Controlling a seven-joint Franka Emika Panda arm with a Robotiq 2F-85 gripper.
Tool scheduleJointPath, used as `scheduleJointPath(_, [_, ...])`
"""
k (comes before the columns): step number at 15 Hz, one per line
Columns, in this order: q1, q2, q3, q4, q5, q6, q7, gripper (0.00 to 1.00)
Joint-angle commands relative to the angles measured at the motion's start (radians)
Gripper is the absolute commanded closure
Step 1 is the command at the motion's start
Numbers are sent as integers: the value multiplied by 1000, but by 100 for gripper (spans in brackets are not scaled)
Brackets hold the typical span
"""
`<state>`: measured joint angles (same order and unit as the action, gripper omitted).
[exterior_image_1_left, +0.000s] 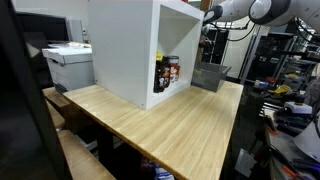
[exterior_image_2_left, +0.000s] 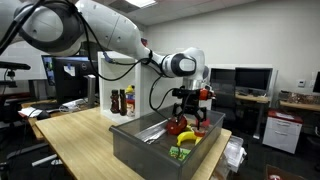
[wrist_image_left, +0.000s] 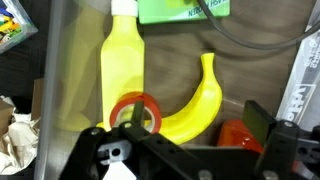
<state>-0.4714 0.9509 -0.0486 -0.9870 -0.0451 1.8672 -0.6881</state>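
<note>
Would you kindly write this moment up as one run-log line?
claw open, holding nothing | hovering over grey bin | bin holds banana, yellow bottle, red ring, green box | bin on wooden table

A yellow plastic bottle (wrist_image_left: 122, 65) with a white cap lies flat on its side in a grey bin (exterior_image_2_left: 140, 146), cap pointing toward the top of the wrist view. Just beside it lies a yellow banana (wrist_image_left: 203, 98), stem end up, its curved lower end bending in toward the bottle's base. A red ring (wrist_image_left: 135, 113), shaped like a roll of tape, lies flat over the bottle's base, close against the banana's lower end.
</note>
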Motion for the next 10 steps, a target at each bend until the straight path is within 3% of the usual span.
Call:
scheduleJointPath(1, [-12,13,12,19,13,11,-23,0])
scheduleJointPath(10, [-20,39,9,50,11,9,-19,0])
